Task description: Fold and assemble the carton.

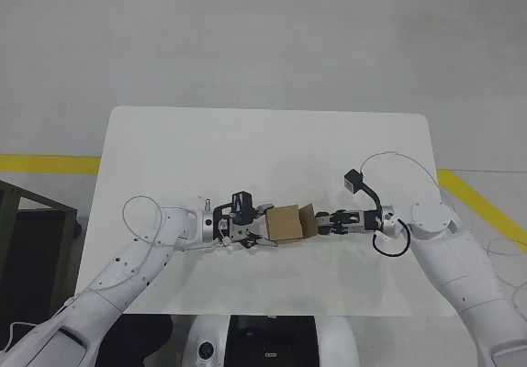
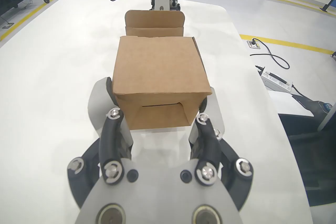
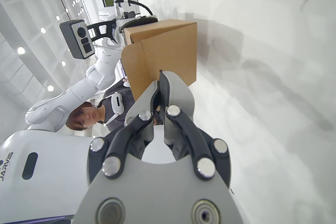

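A brown carton (image 1: pixel 285 223) is held up above the middle of the table's front part, between both arms. My left gripper (image 1: pixel 262 229) clasps one open end, its fingers (image 2: pixel 109 88) pressed on the two outer side walls of the carton (image 2: pixel 157 67). At the opposite end a rounded flap (image 2: pixel 155 19) stands up. My right gripper (image 1: pixel 321 224) is shut, with its tip (image 3: pixel 160 78) against that flap (image 3: pixel 136 64); whether it pinches the cardboard I cannot tell. From the left wrist, the right gripper (image 2: pixel 162 7) shows just behind the flap.
The white table (image 1: pixel 245 138) stretches bare behind the carton. The right arm's wrist camera (image 1: pixel 353 177) juts out on a black bracket. A dark frame (image 1: pixel 6 211) stands off the table's left side. A power brick with a cable (image 2: pixel 275 80) lies on the floor.
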Action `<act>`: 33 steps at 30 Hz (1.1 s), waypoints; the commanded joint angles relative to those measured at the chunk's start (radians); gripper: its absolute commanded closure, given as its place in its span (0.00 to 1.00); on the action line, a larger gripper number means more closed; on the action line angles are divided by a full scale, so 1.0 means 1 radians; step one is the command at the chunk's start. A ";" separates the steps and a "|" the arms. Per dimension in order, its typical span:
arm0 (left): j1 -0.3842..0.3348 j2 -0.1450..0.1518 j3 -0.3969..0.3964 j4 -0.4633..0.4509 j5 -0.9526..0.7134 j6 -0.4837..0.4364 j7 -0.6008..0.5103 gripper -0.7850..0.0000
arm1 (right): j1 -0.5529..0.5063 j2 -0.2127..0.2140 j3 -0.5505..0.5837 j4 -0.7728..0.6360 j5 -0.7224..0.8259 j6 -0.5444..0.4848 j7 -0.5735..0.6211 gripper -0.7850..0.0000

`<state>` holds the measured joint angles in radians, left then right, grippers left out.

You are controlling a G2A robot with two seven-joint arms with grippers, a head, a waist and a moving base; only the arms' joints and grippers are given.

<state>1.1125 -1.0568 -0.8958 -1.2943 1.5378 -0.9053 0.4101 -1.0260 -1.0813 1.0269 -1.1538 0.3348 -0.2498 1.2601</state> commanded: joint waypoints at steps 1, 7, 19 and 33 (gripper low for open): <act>-0.004 -0.001 0.004 0.003 0.004 -0.001 -0.005 0.32 | 0.002 -0.002 -0.008 -0.002 0.000 0.008 0.005 1.00; -0.011 -0.005 0.019 0.020 0.013 0.004 -0.006 0.22 | 0.011 -0.009 -0.031 0.008 0.006 0.010 0.005 1.00; -0.022 -0.008 0.030 0.041 0.031 0.019 -0.003 0.25 | 0.039 -0.026 -0.072 0.058 0.011 0.013 -0.012 0.84; -0.009 -0.002 0.020 0.028 0.037 0.014 -0.006 0.25 | 0.043 -0.023 -0.057 0.062 0.015 -0.009 -0.016 0.81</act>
<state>1.1035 -1.0588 -0.8752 -1.2664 1.5743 -0.8911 0.4053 -0.9838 -1.1040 0.9698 -1.0929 0.3478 -0.2575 1.2443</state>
